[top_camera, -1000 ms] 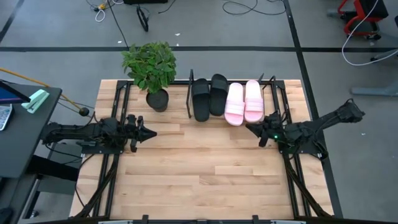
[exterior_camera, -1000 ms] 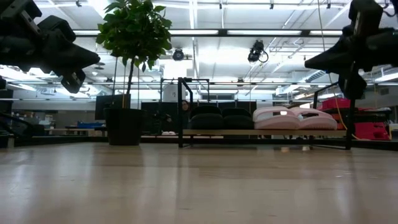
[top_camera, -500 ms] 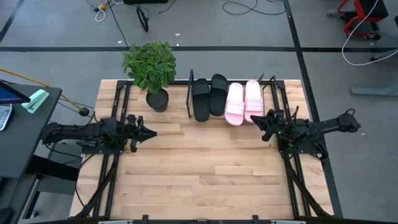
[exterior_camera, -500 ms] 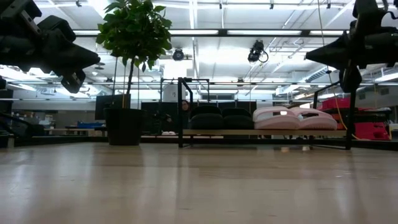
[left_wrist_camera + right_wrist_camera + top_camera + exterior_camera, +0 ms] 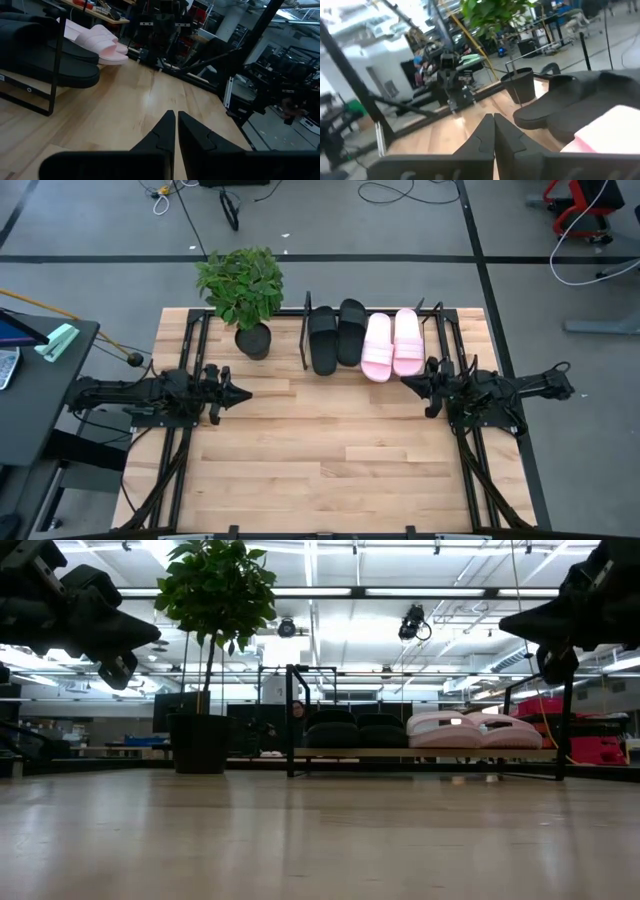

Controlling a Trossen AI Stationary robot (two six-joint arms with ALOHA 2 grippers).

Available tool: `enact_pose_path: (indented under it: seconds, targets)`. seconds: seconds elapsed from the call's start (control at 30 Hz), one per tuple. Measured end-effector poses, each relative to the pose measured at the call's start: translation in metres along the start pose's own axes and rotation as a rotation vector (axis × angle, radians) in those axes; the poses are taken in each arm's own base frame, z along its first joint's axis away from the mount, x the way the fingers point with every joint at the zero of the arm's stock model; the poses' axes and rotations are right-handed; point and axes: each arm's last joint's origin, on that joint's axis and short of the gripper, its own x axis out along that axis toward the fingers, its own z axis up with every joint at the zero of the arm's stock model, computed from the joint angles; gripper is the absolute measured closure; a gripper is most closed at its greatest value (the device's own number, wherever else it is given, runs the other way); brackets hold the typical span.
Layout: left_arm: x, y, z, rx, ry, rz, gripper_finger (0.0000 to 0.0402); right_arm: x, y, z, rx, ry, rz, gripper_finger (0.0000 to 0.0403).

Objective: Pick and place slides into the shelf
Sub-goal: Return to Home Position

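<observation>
Worktop (image 5: pixel 330 465) inspection, read from the high view. At 9 o'clock the left claw (image 5: pixel 243 393) waited with its tips aimed toward 3 o'clock and its fingers pressed together on nothing. At 3 o'clock the right claw (image 5: pixel 408 381) was likewise closed and empty. Its tips were aimed toward 9 o'clock, raised near the 6 o'clock end of the outer pink slide (image 5: pixel 407 342) and not touching it.

Change noted: within the past second the right arm had drawn its elbow in from a stretched pose beyond the worktop edge to a tucked pose mirroring the left arm, which had not moved. Judgement: placing was complete and the right arm was nearly parked.

Farther off, at 12 to 1 o'clock, the shelf (image 5: pixel 305 330) held all four slides side by side, black slides (image 5: pixel 323 340) toward 9 o'clock and pink slides (image 5: pixel 378 348) toward 3 o'clock. Each long axis ran 12 to 6, crosswise to the shelf. Which end was the toe could not be settled. A potted plant (image 5: pixel 240 280) stood at 11 o'clock, just beside the shelf.
</observation>
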Motion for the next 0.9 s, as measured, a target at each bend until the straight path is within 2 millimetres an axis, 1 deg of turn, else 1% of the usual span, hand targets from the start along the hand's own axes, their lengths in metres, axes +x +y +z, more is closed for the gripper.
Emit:
enact_pose_path:
  seconds: [0.17,0.43,0.9]
  targets:
    - [0.0000,0.0000,0.0000,0.000,0.000,0.000,0.0372,0.0002,0.0000,-0.0005,-0.154,0.009,0.013,0.0403]
    - [0.0000,0.0000,0.0001,0.000,-0.001,0.000,0.0361,0.0008,-0.0008,-0.0010,-0.271,0.027,0.052,0.0403]
    - [0.0000,0.0000,0.0001,0.000,-0.001,0.000,0.0378,0.0014,-0.0028,-0.0007,-0.296,0.031,0.053,0.0400]
